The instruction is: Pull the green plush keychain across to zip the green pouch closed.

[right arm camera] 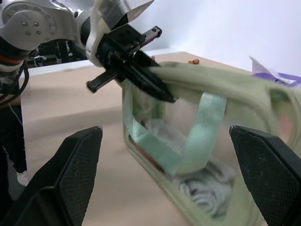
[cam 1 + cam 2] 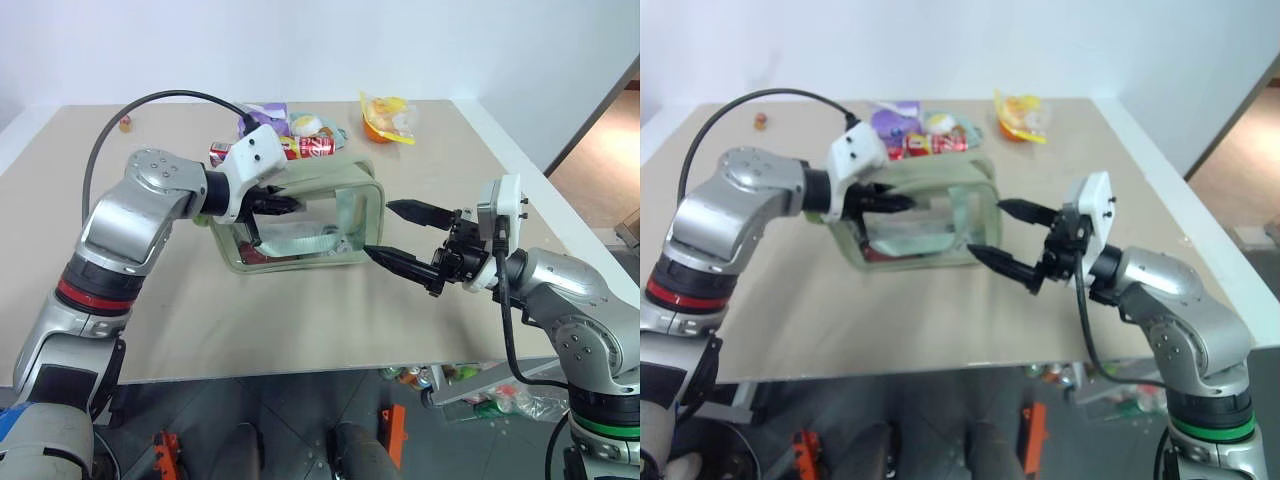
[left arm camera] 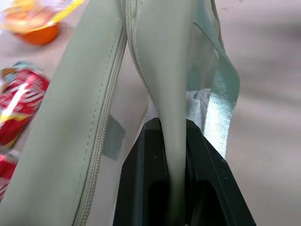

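- Left eye view: nearest you, the right gripper (image 2: 398, 235) is hovering with its jaws spread wide, just beside the right end of the green pouch (image 2: 300, 220) and touching nothing; you are probably keeping it ready to steady that end.
- Mid-table, the pouch is standing upright, leaning slightly, its zipper running along the top.
- The left gripper (image 2: 285, 204) is pinching the pouch's top fabric beside the zipper, jaws pressed together on it, likely to keep the mouth taut.
- I cannot make out the green plush keychain, so find it before pulling.
- Toward the table's (image 2: 150, 340) far edge, red cans (image 2: 310, 147) and an orange-yellow packet (image 2: 385, 118) are lying clear of the work.
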